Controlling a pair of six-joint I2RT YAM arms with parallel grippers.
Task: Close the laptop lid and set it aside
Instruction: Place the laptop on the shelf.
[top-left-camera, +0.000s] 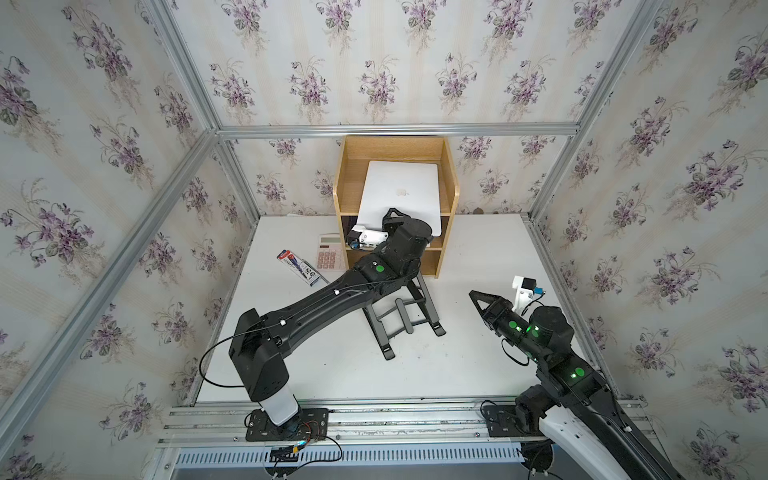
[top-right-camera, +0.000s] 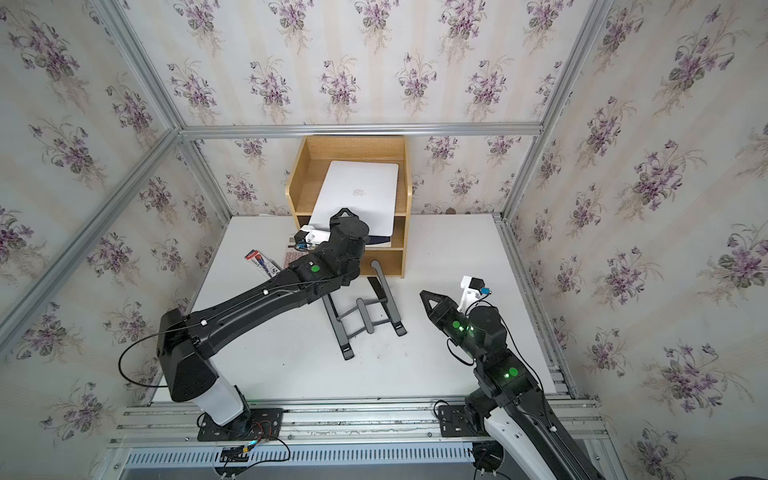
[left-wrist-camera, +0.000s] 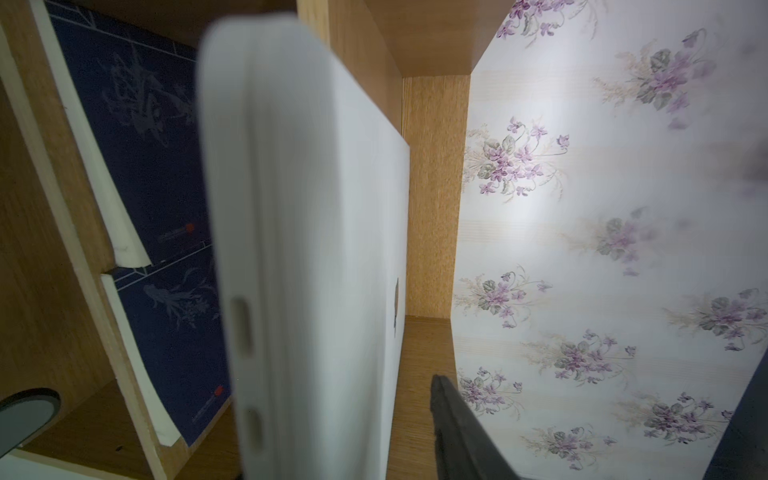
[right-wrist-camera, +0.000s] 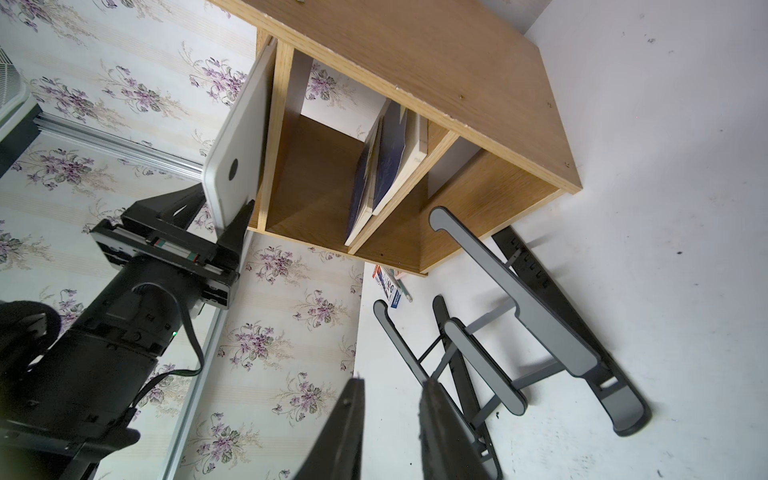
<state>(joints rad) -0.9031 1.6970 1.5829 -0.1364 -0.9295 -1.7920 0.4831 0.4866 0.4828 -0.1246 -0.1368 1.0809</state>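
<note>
Clearances: the wooden shelf unit stands at the back of the table, against the rear wall. Its top tray has raised side walls and a back wall and is open at the front and top. A black folding stand lies on the table directly before the unit. A calculator and a pen pack lie to its left. The table to the right of the stand is bare. Navy books lean in a lower compartment.

Orientation: the laptop is closed and lies flat in the top tray with the laptop lid and its logo facing up. Its long axis runs roughly front to back. A gap remains to each side wall. The near short edge, which carries the ports, overhangs the front of the unit.

Gripper relation: the left gripper is at that overhanging edge, near one corner. Its jaws are apart, one above and one below the laptop. The lower one touches the underside. The right gripper hovers over the table, well apart from the laptop, with a narrow empty gap between its jaws.
</note>
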